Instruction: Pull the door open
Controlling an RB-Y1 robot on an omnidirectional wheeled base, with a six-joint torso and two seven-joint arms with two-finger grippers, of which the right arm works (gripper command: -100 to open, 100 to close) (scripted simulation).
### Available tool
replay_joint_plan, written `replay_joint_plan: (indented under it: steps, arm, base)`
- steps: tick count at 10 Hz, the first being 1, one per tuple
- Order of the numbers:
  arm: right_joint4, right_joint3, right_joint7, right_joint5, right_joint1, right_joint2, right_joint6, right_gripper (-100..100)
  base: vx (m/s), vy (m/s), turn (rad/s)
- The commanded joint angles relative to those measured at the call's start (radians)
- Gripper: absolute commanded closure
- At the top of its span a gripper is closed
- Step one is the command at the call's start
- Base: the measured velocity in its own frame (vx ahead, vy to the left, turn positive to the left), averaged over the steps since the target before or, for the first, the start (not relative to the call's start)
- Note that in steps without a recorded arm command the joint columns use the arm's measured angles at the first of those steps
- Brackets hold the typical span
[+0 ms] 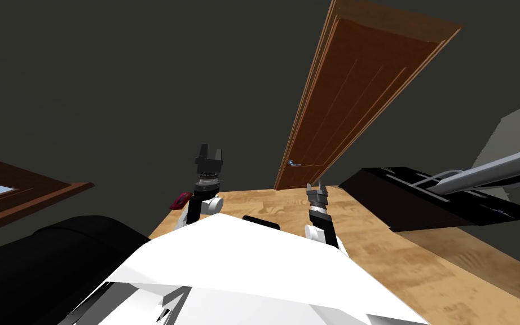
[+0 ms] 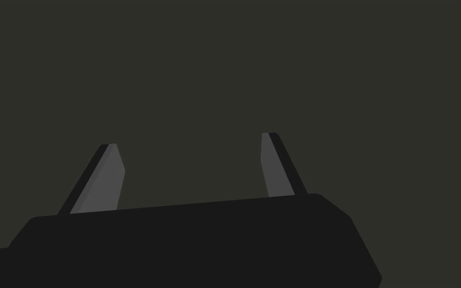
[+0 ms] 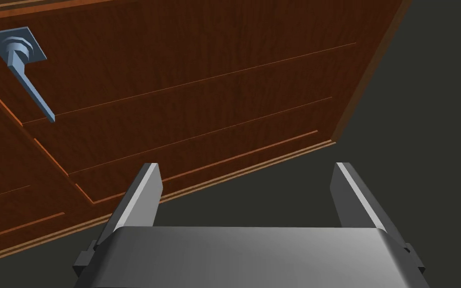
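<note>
A brown wooden door [image 1: 360, 90] stands shut in the dark wall ahead, and its panels [image 3: 184, 100] also show in the right wrist view. A grey-blue lever handle [image 1: 294, 163] sits low on its left side, seen again as the handle [image 3: 27, 75] on a square plate. My right gripper [image 1: 317, 186] is open, short of the door and to the right of the handle, with nothing between its fingers [image 3: 139, 200]. My left gripper [image 1: 210, 152] is raised to the left, open and empty, and its fingers [image 2: 107, 175] face the dark wall.
A black cabinet [image 1: 422, 197] with a grey bar stands on the wooden floor [image 1: 400, 254] to the right of the door. A black rounded seat [image 1: 44, 254] lies at the lower left under a wood-framed window [image 1: 5, 192]. A small red object [image 1: 181, 200] sits near my left arm.
</note>
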Motion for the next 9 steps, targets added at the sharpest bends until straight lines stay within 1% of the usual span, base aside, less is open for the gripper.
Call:
replay_joint_plan:
  steps: [1,9]
  arm:
    - [0.05,0.001,-0.005,-0.003,-0.008,-0.013,-0.025,-100]
    - [0.295,0.009,-0.026,-0.018,-0.069,-0.07,-0.121,-100]
  base:
    - [0.09,-0.05,0.105]
    - [0.092,-0.055,0.11]
